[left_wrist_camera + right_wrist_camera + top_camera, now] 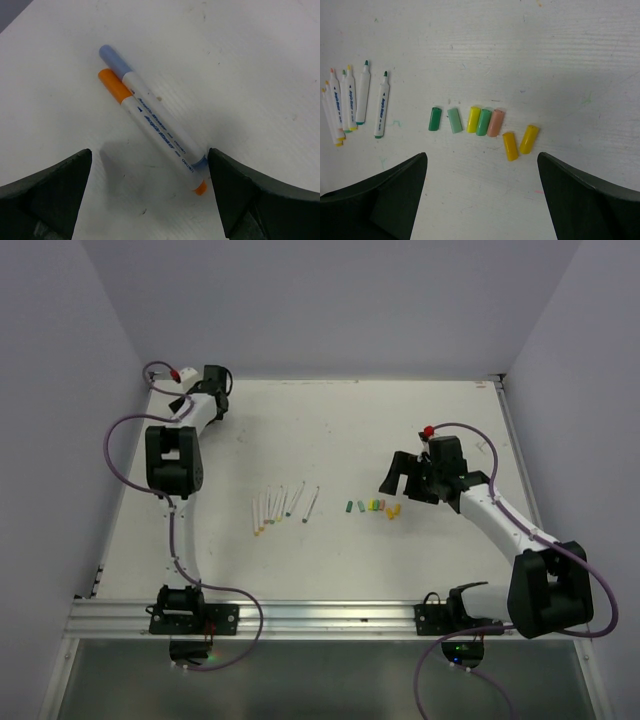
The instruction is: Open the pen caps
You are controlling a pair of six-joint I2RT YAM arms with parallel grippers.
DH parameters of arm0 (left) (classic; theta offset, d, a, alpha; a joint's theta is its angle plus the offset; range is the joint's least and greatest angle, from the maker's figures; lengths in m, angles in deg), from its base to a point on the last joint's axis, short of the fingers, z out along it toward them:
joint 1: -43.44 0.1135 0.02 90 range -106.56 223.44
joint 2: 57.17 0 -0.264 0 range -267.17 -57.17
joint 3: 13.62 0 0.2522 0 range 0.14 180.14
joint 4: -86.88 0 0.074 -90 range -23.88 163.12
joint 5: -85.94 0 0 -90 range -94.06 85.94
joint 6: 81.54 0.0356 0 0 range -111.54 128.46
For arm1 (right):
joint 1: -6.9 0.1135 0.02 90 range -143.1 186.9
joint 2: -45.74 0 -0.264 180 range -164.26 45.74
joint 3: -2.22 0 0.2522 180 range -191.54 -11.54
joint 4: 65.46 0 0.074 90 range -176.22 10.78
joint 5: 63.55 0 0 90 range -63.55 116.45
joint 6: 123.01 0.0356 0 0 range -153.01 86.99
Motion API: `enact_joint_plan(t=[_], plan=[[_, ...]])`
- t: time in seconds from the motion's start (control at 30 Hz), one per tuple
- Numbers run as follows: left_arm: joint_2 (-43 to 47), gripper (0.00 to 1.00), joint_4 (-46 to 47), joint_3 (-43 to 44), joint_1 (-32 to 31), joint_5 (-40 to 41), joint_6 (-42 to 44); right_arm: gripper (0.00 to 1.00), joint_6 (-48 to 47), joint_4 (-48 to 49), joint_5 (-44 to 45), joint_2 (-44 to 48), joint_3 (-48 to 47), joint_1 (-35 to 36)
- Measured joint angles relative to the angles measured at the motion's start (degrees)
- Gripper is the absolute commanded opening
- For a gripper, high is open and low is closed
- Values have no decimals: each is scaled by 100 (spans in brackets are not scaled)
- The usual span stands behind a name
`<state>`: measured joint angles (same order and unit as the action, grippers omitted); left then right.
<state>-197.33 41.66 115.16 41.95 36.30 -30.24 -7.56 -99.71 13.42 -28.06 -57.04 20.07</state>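
In the left wrist view two pens lie side by side with their caps on, one with a pale blue cap [114, 57] and one with an orange cap [111, 82]. My left gripper [150, 155] is open just above them, its right finger [240, 190] close to their rear ends. In the top view it [216, 385] is at the far left corner and hides these pens. Several loose pen caps [482, 122] in green, yellow and pink lie in a row, also seen from the top [372, 507]. My right gripper [481, 160] is open and empty, near those caps [400, 485].
Several uncapped white pens [362, 95] lie in a fan left of the caps, at the table's middle [280, 505]. The table's raised edges [500, 382] and purple walls close in at the back and sides. Purple cables [115, 455] loop beside both arms.
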Motion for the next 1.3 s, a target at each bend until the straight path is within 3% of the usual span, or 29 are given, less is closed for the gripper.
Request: enact_joint_plan(t=[0.2,0.83,1.3], plan=[[450,100,55,-715,24,-184,-271,96,2,0,-2,92,20,0],[1049,96,79,-1633,48,-468,-732,96,7,-149,0,595,52,0],[1121,93,162,-1773,151,-697,-938,96,22,-221,2,750,94,0]])
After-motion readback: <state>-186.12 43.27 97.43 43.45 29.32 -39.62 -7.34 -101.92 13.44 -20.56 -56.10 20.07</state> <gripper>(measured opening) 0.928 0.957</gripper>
